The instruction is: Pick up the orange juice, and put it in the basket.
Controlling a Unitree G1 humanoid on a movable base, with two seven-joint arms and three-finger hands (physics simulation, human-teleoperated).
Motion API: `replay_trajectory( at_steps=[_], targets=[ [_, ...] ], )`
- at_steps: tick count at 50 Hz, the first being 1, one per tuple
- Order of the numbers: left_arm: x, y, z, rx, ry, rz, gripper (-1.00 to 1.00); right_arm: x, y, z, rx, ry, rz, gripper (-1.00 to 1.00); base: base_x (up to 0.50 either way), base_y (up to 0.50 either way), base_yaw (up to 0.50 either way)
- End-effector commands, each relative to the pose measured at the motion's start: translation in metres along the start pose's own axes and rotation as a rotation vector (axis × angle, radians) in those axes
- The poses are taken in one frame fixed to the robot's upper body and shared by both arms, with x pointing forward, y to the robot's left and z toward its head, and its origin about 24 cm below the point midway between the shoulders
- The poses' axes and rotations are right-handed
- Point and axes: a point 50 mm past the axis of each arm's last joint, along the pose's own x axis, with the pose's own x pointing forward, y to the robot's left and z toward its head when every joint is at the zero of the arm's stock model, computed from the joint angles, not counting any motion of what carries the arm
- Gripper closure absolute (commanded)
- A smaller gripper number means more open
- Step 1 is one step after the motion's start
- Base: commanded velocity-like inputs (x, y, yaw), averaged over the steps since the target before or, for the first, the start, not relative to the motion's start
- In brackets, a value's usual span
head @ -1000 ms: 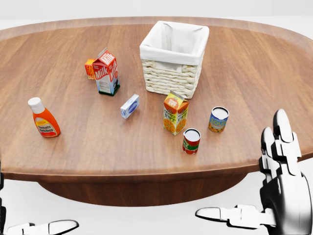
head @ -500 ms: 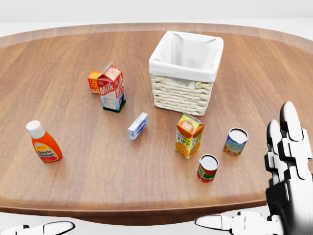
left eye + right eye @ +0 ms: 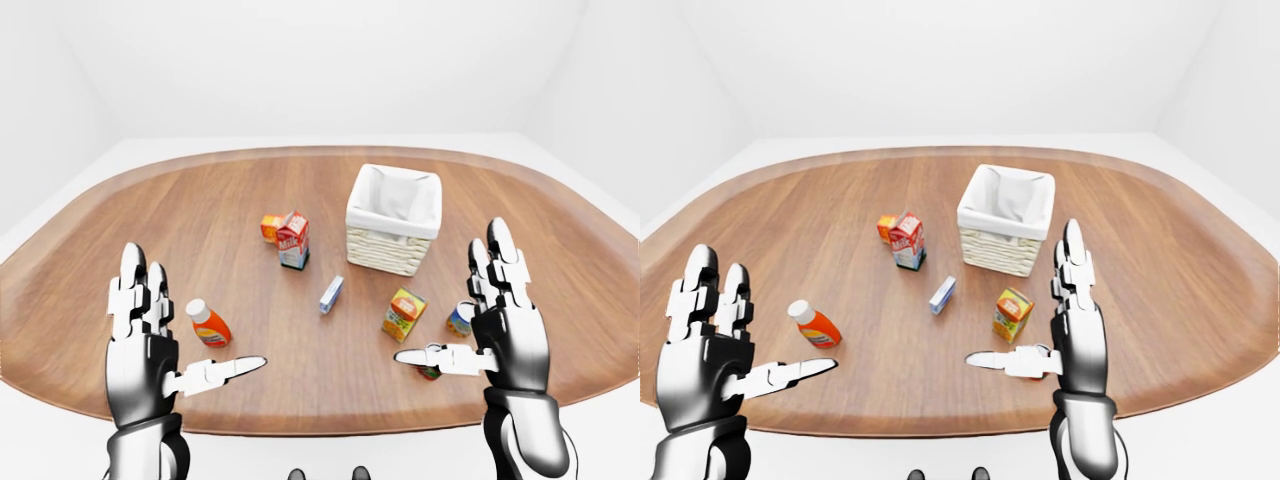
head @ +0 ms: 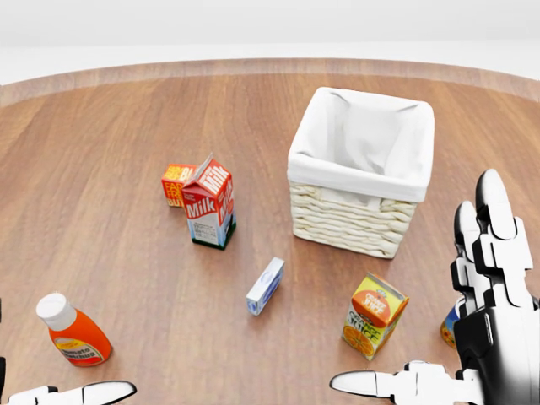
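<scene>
Orange juice (image 4: pixel 374 315): upright on table (image 4: pixel 101 152), just near of basket (image 4: pixel 361 173)
Right hand (image 3: pixel 505 322): fingers spread, empty, right of carton
Left hand (image 3: pixel 145 335): fingers spread, empty, beside ketchup bottle (image 3: pixel 208 322)

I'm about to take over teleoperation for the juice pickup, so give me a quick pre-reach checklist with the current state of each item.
1. Orange juice carton in view, upright on the table: ok.
2. Right hand open, empty, fingers spread: ok.
3. Left hand open and away from the carton: ok.
4. Basket open at the top, nothing visible inside its white liner: ok.
5. Space around the carton: not ok; a can stands close on its right, another is hidden behind the right thumb.
6. Carton within reach of the right hand: cannot tell.
</scene>
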Motion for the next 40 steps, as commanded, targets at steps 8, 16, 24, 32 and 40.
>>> replay_trajectory(
  at_steps=[8,16,24,32,40],
  targets=[
    [-0.0007,-0.0033,0.0004,0.001,-0.002,-0.013,-1.0,-0.0013,0.0009,0.0022,0.01,-0.006,0.01,-1.0,0.5,0.16,0.0],
    [-0.0004,-0.0036,0.0003,0.001,-0.002,-0.013,-1.0,-0.0012,0.0011,0.0021,0.014,-0.006,0.013,-1.0,0.5,0.16,0.0],
    [-0.0003,-0.0035,0.0003,-0.001,-0.003,-0.012,-1.0,-0.0013,0.0012,0.0019,0.026,-0.005,0.021,-1.0,0.5,0.15,0.0],
    [-0.0004,-0.0028,0.0007,-0.005,-0.003,-0.011,-1.0,-0.0015,0.0014,0.0014,0.037,-0.002,0.026,-1.0,0.5,0.11,0.0],
    [-0.0007,-0.0025,0.001,-0.005,-0.004,-0.012,-1.0,-0.0019,0.0037,-0.0022,0.035,0.015,0.032,-1.0,0.5,0.08,0.0]
  ],
)
